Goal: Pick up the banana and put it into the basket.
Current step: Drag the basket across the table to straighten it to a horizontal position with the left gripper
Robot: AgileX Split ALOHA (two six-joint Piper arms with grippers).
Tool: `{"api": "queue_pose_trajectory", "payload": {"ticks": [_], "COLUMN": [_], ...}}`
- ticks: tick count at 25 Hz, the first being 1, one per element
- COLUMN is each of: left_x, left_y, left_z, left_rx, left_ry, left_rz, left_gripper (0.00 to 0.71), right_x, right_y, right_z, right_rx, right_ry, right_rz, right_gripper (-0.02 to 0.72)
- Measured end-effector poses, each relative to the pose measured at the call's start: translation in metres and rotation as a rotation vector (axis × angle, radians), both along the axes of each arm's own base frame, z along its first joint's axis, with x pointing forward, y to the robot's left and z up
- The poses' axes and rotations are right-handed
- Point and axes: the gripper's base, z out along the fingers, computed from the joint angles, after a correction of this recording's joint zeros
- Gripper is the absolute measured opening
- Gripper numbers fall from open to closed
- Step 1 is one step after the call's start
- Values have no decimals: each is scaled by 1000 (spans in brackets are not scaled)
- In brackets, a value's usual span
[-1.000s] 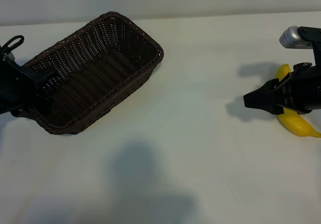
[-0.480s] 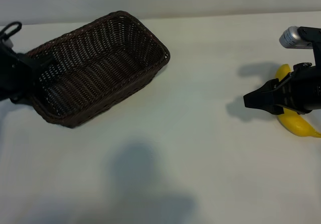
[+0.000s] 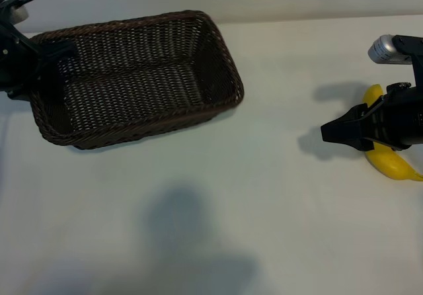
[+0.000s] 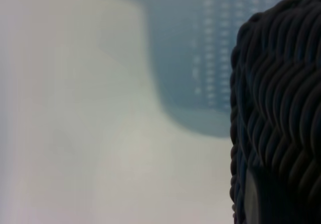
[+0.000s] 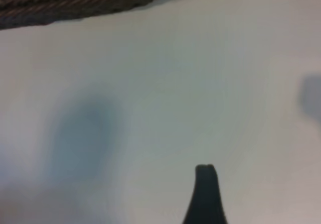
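The dark brown wicker basket point(image 3: 228, 70) lies at the back left of the table, its long side roughly along the back edge. My left gripper point(image 3: 38, 63) is shut on the rim at the basket's left end; the braided rim point(image 4: 276, 108) fills one side of the left wrist view. The yellow banana point(image 3: 390, 163) lies at the far right, partly hidden under my right arm. My right gripper point(image 3: 327, 134) hangs open well above the table, its tips a little left of the banana, holding nothing. One dark finger point(image 5: 205, 194) shows in the right wrist view, with the basket point(image 5: 75, 3) far off.
Bare white table stretches between the basket and the banana. A large soft shadow point(image 3: 192, 242) falls on the front middle. A silver cylinder point(image 3: 388, 49) on the right arm sits above the banana.
The left arm has moved toward the back with the basket in its grip, and the basket has swung so its free end now reaches farther right. The right arm and banana have not moved.
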Motion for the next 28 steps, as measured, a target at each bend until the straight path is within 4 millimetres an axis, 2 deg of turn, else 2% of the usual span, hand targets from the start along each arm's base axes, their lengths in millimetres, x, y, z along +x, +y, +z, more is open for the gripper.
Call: {"api": "queue_pose_trajectory", "payload": {"ticks": [6, 12, 28], "left_x": [-4, 0, 14], "left_y": [-7, -11, -78], "left_z": [-4, -17, -64], "left_rx": [-66, -85, -94], "left_ry": [33, 70, 90], "left_rz": [-167, -189, -280], "left_gripper": [160, 160, 158], "right_x": [0, 0, 0], "right_y": [0, 0, 0], "right_z": [0, 0, 0], "right_rx": [0, 0, 0], "right_ry": [0, 0, 0], "right_rz": [0, 0, 0], "right_gripper": [569, 569, 569]}}
